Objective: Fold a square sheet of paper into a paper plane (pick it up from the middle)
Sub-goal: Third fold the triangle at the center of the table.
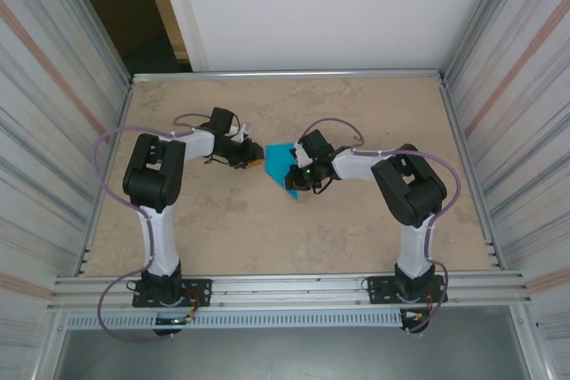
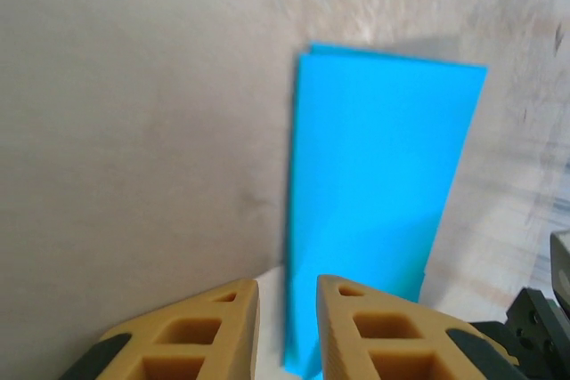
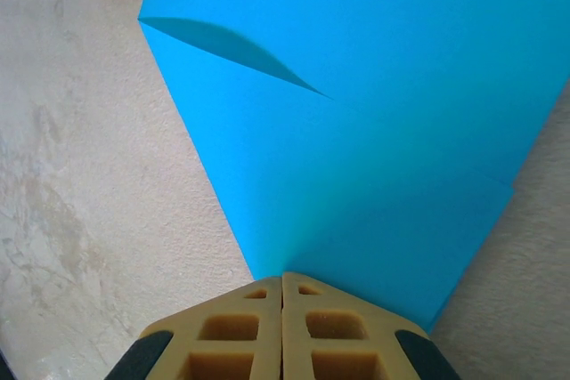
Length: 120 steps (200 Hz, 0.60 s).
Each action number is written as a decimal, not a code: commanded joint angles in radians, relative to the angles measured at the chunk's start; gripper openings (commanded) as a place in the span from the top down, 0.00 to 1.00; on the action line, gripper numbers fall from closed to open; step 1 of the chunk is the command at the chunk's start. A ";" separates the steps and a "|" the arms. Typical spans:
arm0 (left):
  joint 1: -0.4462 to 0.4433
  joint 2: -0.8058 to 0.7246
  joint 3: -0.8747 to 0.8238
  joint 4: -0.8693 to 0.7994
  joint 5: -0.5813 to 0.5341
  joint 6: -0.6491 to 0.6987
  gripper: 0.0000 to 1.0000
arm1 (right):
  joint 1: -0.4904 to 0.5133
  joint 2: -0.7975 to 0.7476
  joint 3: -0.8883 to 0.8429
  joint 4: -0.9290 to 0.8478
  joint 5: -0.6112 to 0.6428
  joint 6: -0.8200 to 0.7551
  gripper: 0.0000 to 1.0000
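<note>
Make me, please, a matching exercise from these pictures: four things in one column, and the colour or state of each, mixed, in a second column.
Things:
1. left gripper
2. right gripper
3. sheet of paper
4. table

Colour or state:
A. beige, marbled
B. fingers pressed together on the paper's edge
C. bright blue
D. fingers apart

Pairs: 1-D, 2-B, 3-C, 4-A
</note>
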 commanded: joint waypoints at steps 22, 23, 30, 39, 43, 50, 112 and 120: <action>0.023 -0.047 0.004 0.011 -0.075 0.015 0.72 | -0.015 -0.024 -0.042 -0.074 0.045 0.036 0.86; 0.023 -0.050 0.003 0.011 -0.077 0.014 0.72 | -0.015 -0.027 -0.041 -0.070 0.042 0.038 0.86; 0.023 -0.071 -0.006 0.021 -0.075 -0.003 0.70 | -0.012 -0.046 -0.036 -0.043 0.028 0.064 0.84; 0.023 -0.102 -0.027 0.048 -0.067 -0.029 0.67 | -0.008 -0.073 -0.034 0.001 0.020 0.094 0.80; 0.023 -0.116 -0.038 0.064 -0.064 -0.042 0.66 | -0.006 -0.084 -0.037 0.021 0.021 0.108 0.78; 0.023 -0.137 -0.058 0.087 -0.058 -0.067 0.63 | -0.003 -0.105 -0.044 0.057 0.026 0.136 0.74; 0.001 -0.260 -0.276 0.294 0.005 -0.226 0.40 | -0.016 -0.194 -0.138 0.201 0.101 0.328 0.61; -0.008 -0.272 -0.294 0.302 0.005 -0.236 0.40 | -0.019 -0.197 -0.142 0.203 0.104 0.338 0.62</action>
